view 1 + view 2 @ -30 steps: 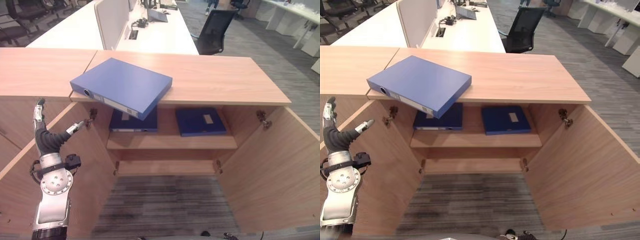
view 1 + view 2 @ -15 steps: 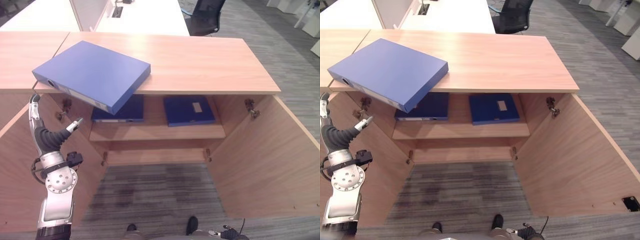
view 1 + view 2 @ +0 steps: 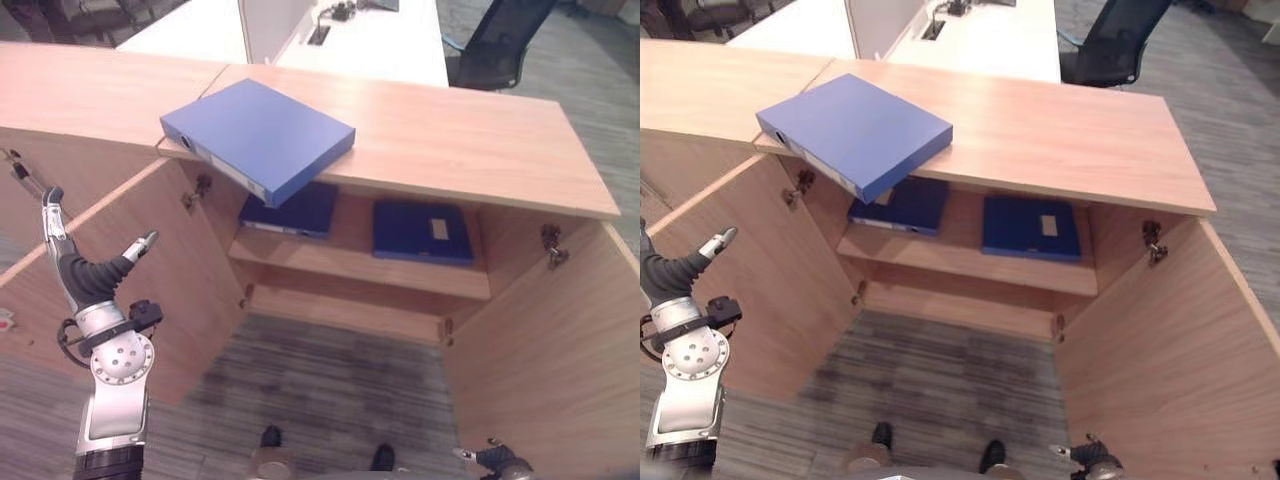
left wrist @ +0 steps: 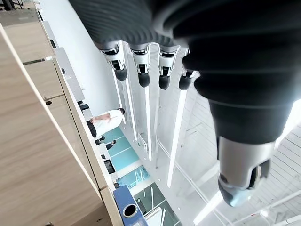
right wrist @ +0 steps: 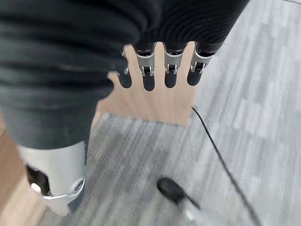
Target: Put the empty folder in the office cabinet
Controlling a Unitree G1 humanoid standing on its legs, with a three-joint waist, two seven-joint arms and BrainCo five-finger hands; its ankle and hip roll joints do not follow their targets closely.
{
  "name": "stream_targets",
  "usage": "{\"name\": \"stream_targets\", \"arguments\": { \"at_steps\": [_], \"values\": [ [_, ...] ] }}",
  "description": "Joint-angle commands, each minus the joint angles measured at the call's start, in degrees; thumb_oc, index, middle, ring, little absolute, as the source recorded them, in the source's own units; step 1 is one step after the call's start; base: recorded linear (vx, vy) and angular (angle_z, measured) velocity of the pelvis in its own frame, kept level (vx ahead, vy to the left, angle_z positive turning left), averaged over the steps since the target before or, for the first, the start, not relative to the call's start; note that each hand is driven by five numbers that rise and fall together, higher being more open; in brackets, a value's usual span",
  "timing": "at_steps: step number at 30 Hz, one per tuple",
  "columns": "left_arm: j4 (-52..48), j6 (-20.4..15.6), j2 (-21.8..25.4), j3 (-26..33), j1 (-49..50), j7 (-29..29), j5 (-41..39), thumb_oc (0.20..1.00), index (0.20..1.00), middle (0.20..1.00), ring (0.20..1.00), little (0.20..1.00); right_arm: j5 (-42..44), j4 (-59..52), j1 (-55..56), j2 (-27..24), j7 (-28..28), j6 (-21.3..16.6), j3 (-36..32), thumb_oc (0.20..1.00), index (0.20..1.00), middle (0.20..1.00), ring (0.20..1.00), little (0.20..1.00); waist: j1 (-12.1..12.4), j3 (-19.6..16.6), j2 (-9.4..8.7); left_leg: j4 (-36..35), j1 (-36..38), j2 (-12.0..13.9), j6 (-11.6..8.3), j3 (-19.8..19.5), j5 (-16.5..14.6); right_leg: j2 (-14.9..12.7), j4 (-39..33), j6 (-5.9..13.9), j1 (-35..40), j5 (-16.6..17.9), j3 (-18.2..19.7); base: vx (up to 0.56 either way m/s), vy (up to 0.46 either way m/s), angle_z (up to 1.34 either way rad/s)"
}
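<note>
Folder lies atop cabinet, overhanging at 7 o'clock; left hand spread, right hand seemingly relaxed.

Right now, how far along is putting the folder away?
Done: both cabinet doors stand open. In hand: nothing; the left hand is open beside the left door. Left: the blue folder lies on the cabinet top, overhanging its edge, and must go onto the shelf.

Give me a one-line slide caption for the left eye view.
Blue folder overhangs the open cabinet's top; left hand raised open beside the left door.
</note>
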Motion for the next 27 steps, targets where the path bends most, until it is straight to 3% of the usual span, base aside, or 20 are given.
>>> {"name": "stream_targets", "arguments": {
  "at_steps": [1,5,8,14,27],
  "values": [
    [-3.8,-1.6,3.7,2.6,1.6,0.3,3.5,1.000,1.000,1.000,1.000,1.000,1.0,0.7,-1.1,2.9,0.3,-0.3,2.2,1.000,1.000,1.000,1.000,1.000,0.5,-2.2,-2.61,0.1,-2.4,-1.1,1.87,-1.1,-1.4,-1.9,0.3,2.40,3.1,-2.8,1.1,0.04,0.190,-0.01],
    [-5.2,-1.6,5.0,2.6,1.2,-0.1,4.9,1.000,1.000,1.000,1.000,1.000,1.2,0.2,-0.7,4.9,1.4,-0.4,2.8,1.000,1.000,1.000,1.000,1.000,1.2,-2.4,-3.80,0.1,-1.4,-2.8,3.12,-0.7,-2.8,-3.7,0.9,3.48,3.1,-2.3,1.9,0.03,0.136,-0.01],
    [-5.0,-1.5,8.8,0.7,-1.7,-0.1,9.4,1.000,1.000,1.000,1.000,1.000,1.2,-0.6,-0.5,5.9,1.7,-0.5,3.2,1.000,1.000,1.000,1.000,1.000,0.8,-2.6,-4.57,0.1,-0.5,-4.1,3.93,0.1,-3.9,-5.0,1.1,4.39,3.0,-1.5,2.4,0.02,0.146,-0.12],
    [-3.2,-1.4,16.7,-4.8,-8.4,0.3,18.5,1.000,1.000,1.000,1.000,1.000,-0.6,-1.3,-1.3,5.6,1.9,-0.5,4.8,1.000,1.000,1.000,1.000,1.000,-1.0,-2.9,-4.73,0.1,0.7,-5.6,5.00,1.5,-5.4,-6.4,1.7,5.61,2.1,0.6,3.8,0.01,0.078,-0.07],
    [3.6,-0.5,22.8,-15.5,-14.3,-0.5,28.6,1.000,1.000,1.000,1.000,1.000,-3.5,0.0,-1.2,4.8,2.1,-0.5,6.4,1.000,1.000,1.000,1.000,1.000,-3.6,-3.3,-4.69,0.1,2.5,-6.9,6.19,4.7,-7.1,-7.7,1.6,7.17,0.8,4.3,5.8,0.00,0.046,-0.19]
  ]
}}
